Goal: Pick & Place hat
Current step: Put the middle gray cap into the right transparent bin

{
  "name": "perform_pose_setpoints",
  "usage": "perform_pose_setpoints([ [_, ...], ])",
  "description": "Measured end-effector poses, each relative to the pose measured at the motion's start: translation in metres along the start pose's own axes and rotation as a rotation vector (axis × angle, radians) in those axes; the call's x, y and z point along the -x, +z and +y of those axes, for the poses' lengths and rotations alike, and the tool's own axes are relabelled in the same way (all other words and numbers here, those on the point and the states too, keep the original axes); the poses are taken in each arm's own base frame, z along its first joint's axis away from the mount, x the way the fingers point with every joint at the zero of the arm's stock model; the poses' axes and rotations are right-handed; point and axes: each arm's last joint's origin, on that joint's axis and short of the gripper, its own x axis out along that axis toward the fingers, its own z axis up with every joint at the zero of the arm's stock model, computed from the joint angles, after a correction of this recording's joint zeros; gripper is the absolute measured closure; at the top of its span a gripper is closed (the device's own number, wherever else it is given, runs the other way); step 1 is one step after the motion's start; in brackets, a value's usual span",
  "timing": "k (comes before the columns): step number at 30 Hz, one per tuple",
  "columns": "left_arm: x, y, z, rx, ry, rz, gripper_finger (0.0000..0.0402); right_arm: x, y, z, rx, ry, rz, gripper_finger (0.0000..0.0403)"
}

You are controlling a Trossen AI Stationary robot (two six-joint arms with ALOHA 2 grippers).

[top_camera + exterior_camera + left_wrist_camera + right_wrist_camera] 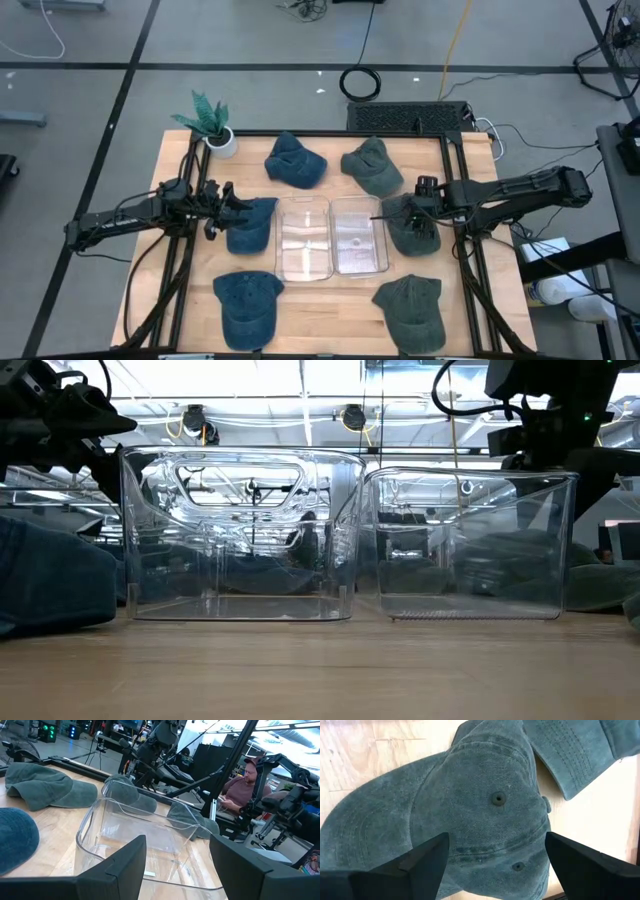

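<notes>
Six caps lie crown up on the wooden table: three blue on the left, three green on the right. My left gripper (222, 205) is open beside the middle blue cap (250, 224), at the cap's left edge, and faces the clear bins; its wrist view (177, 870) shows nothing between the fingers. My right gripper (426, 203) is open and points down over the middle green cap (408, 226). In the right wrist view (495, 865) the fingers stand on either side of that cap's crown (490, 805), around its eyelets.
Two clear plastic bins (303, 237) (358, 235) stand side by side at the table's middle, between the grippers. A potted plant (212, 122) sits at the far left corner. Black rails frame the table. A person (240, 790) sits beyond the right side.
</notes>
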Motion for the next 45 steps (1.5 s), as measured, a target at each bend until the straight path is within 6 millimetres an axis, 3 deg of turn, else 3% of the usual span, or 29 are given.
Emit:
perform_pose_setpoints([
  [20, 0.0000, 0.0000, 0.0000, 0.000, 0.000, 0.000, 0.0174, -0.0033, -0.0006, 0.0011, 0.006, 0.005, -0.004, 0.0101],
  [34, 0.0000, 0.0000, 0.0000, 0.000, 0.000, 0.000, 0.0174, -0.0033, -0.0006, 0.0012, 0.007, 0.007, -0.004, 0.0283],
  [45, 0.0000, 0.0000, 0.0000, 0.000, 0.000, 0.000, 0.0174, -0.0032, -0.0004, 0.0022, 0.019, 0.042, -0.004, 0.0385],
])
